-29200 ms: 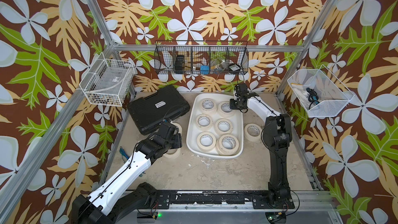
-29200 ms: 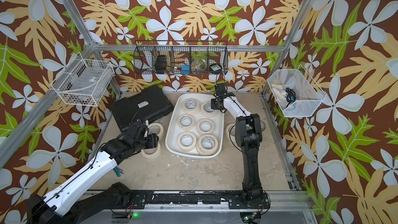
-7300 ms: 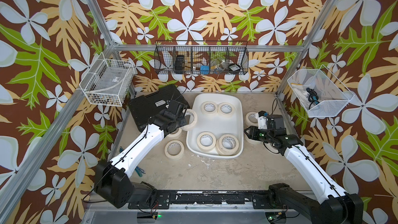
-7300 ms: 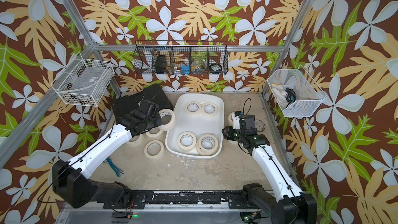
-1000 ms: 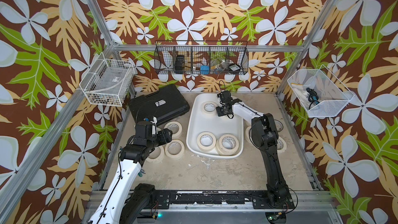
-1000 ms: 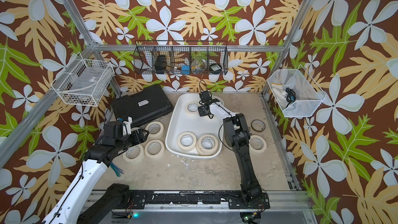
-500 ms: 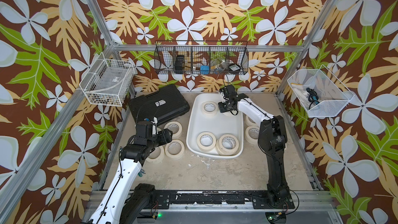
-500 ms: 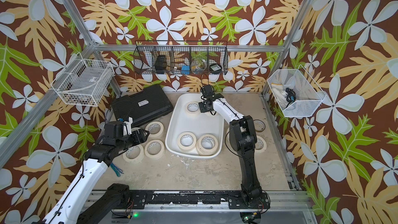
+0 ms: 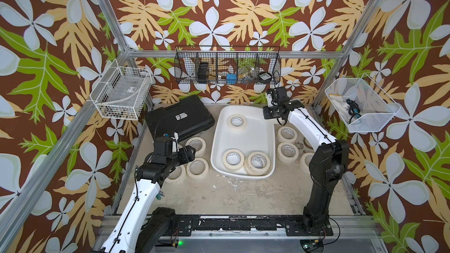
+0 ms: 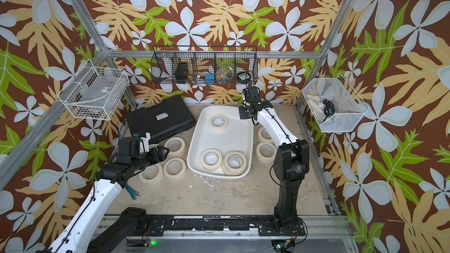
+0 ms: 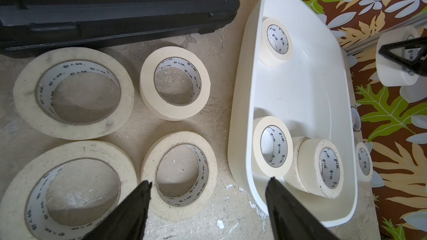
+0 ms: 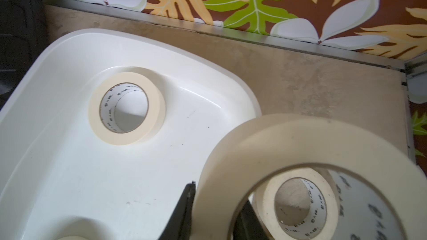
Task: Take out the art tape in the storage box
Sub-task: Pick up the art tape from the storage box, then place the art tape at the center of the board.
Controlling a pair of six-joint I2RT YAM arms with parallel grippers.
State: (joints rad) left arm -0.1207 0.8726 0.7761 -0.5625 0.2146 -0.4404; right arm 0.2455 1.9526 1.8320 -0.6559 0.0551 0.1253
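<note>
The white storage box [image 9: 248, 139] [image 10: 220, 139] lies mid-table and holds four cream art tape rolls: one at its far end [image 9: 237, 120] [image 12: 127, 108] and three at its near end [image 9: 233, 159] [image 9: 257, 163], two of them stacked. My right gripper [image 12: 217, 204] [image 9: 270, 115] hangs over the box's far right corner, shut on the wall of another art tape roll [image 12: 300, 144] [image 11: 397, 58], one finger inside the ring and one outside. My left gripper [image 11: 208, 180] [image 9: 192, 153] is open and empty, hovering over the rolls [image 11: 182, 174] lying left of the box.
A black hard case [image 9: 180, 118] sits at the back left. Several loose rolls lie on the table on both sides of the box [image 9: 197, 168] [image 9: 287, 151]. Wire baskets hang on the left [image 9: 119, 96], back [image 9: 226, 65] and right [image 9: 362, 105] walls.
My right gripper closed on a roll at the box's far end, then lifted it and carried it right to the box's far right corner. The left arm has not moved.
</note>
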